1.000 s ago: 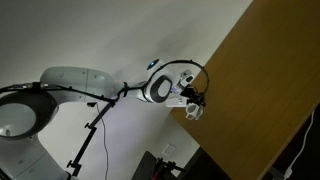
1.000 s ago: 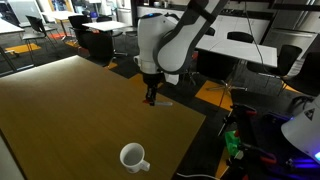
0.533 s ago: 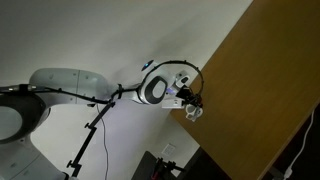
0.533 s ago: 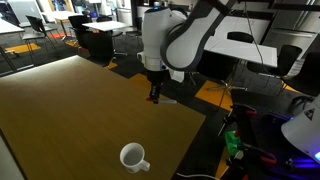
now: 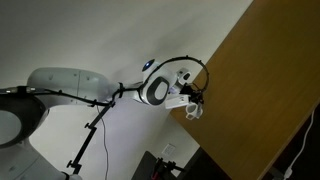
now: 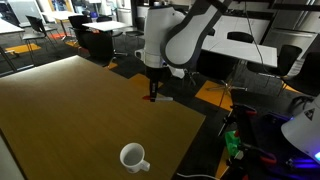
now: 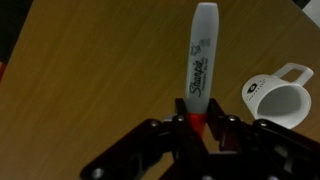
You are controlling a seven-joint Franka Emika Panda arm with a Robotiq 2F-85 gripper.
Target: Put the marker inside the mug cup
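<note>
In the wrist view my gripper [image 7: 197, 112] is shut on the marker [image 7: 201, 60], clamped at its red end with the whitish barrel sticking out past the fingers. The white mug [image 7: 279, 98] lies to the right of the marker in that view, handle up. In an exterior view my gripper [image 6: 153, 93] hangs above the far right part of the wooden table [image 6: 70, 110], and the mug [image 6: 133, 157] stands upright near the front edge, well apart from the gripper. In an exterior view the gripper [image 5: 196, 101] sits at the table's edge.
The table's right edge [image 6: 195, 135] drops off close to the mug. Office tables and chairs [image 6: 240, 45] stand behind the arm. A black stand [image 5: 90, 140] rises beside the robot base.
The gripper has risen slightly with the marker. The mug has not moved.
</note>
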